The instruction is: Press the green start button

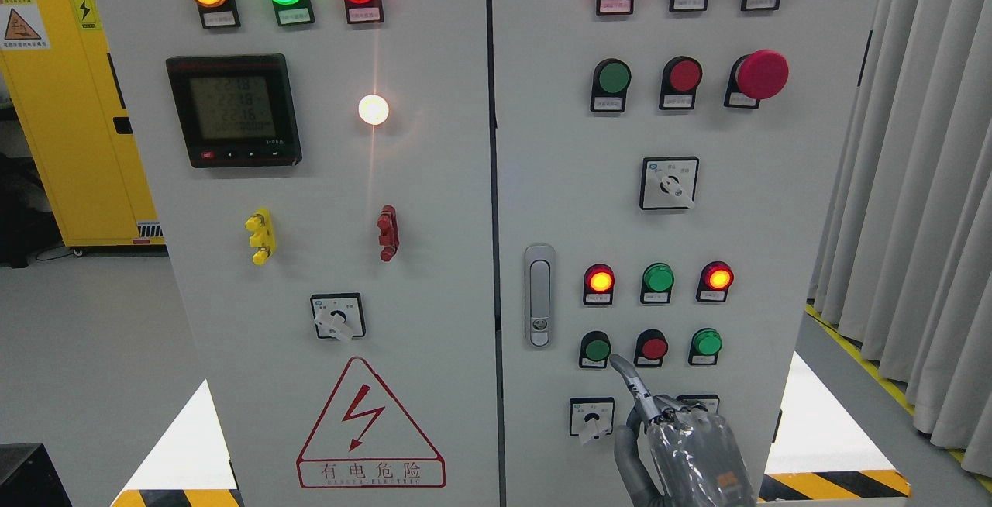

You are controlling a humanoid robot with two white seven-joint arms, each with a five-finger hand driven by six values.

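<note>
a big red round button (762,74) is seen at the top right of the grey cabinet (434,321). a dark screen (233,110) is set on the left door, with a red lightning sign (370,429) low down. a yellow cupboard (70,127) and grey curtains (914,197) are seen at the sides.

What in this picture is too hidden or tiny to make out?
Head view only:
- Button labels: print too small to read.
- Meter digits: dim, blurred.
- Right hand: wrist and arm cut off by the bottom edge; most fingers hidden behind its back.
- Switch behind the hand: mostly covered.
- Left hand: out of view.
</note>
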